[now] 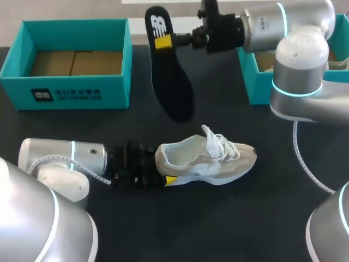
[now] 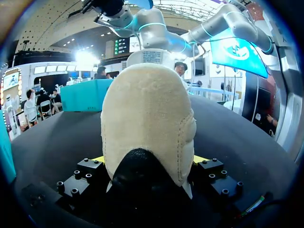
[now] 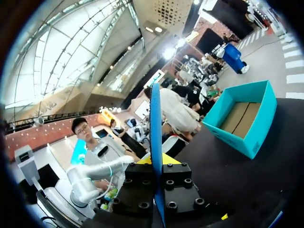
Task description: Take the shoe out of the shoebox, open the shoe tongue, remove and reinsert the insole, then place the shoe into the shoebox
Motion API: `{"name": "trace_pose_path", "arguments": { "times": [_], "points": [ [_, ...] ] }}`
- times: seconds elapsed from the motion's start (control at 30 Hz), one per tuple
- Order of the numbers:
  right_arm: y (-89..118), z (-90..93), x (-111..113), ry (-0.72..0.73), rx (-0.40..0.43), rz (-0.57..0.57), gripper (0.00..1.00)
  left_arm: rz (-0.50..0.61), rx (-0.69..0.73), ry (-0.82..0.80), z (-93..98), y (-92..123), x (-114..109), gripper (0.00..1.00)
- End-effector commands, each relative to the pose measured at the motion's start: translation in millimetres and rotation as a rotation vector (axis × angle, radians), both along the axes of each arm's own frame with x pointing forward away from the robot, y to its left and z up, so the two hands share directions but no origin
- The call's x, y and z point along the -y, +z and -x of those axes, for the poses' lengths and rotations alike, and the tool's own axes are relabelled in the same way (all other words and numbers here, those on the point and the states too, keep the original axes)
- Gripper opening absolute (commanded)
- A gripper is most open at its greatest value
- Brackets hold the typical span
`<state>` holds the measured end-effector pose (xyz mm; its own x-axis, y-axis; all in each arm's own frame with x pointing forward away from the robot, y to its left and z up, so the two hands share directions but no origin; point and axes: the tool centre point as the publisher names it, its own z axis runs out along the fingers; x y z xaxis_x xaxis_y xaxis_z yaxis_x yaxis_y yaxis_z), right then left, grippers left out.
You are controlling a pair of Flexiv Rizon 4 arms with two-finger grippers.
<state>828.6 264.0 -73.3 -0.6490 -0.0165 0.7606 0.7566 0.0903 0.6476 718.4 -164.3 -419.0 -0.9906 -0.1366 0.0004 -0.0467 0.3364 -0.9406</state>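
A beige sneaker (image 1: 210, 159) with white laces stands upright on the black table (image 1: 163, 224), toe pointing right. My left gripper (image 1: 162, 167) grips its heel, with a yellow-tipped finger pressed against each side. In the left wrist view the heel of the sneaker (image 2: 147, 118) fills the space between the left gripper's (image 2: 148, 161) fingers. Up in the air over the back of the table, my right gripper (image 1: 163, 42) is shut on the heel end of the black insole (image 1: 173, 87), which hangs toe down. From the right wrist view the insole (image 3: 156, 123) is a thin blue edge inside the right gripper (image 3: 156, 164).
An open teal shoebox (image 1: 117, 60) with a cardboard floor stands at the back left, seen again as the teal shoebox (image 3: 247, 118) in the right wrist view. A second teal box (image 1: 252, 73) stands at the back right, partly behind my right arm.
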Motion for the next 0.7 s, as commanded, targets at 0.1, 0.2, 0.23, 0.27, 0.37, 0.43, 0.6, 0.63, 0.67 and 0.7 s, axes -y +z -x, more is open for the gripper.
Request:
{"name": "trace_pose_path", "arguments": {
  "times": [0.1, 0.2, 0.23, 0.27, 0.37, 0.43, 0.6, 0.63, 0.67, 0.7],
  "points": [
    [30, 13.0, 8, -0.066, -0.011, -0.019, 0.0, -0.003, 0.0, 0.0, 0.5, 0, 0, 0.0],
    [42, 22.0, 14, -0.034, -0.043, -0.015, 0.0, -0.003, 0.0, 0.0, 0.5, 0, 0, 0.0],
    [46, 25.5, 17, -0.018, -0.052, -0.004, 0.0, -0.003, 0.0, 0.0, 0.5, 0, 0, 0.0],
    [49, 29.0, 19, -0.017, -0.058, -0.008, 0.0, -0.003, 0.0, 0.0, 0.5, 0, 0, 0.0],
    [57, 39.1, 27, -0.022, -0.08, -0.007, 0.0, -0.003, 0.0, 0.0, 0.5, 0, 0, 0.0],
    [61, 44.4, 32, -0.03, -0.077, -0.009, 0.0, -0.003, 0.0, 0.0, 0.5, 0, 0, 0.0],
    [73, 61.3, 42, -0.051, -0.073, 0.012, 0.0, -0.003, 0.0, 0.0, 0.5, 0, 0, 0.0],
    [74, 65.1, 43, -0.056, -0.077, 0.012, 0.0, -0.003, 0.0, 0.0, 0.5, 0, 0, 0.0],
    [75, 69.0, 43, -0.05, -0.092, 0.023, 0.0, -0.003, 0.0, 0.0, 0.5, 0, 0, 0.0],
    [75, 72.8, 44, -0.048, -0.104, 0.024, 0.0, -0.003, 0.0, 0.0, 0.5, 0, 0, 0.0]
  ]
}}
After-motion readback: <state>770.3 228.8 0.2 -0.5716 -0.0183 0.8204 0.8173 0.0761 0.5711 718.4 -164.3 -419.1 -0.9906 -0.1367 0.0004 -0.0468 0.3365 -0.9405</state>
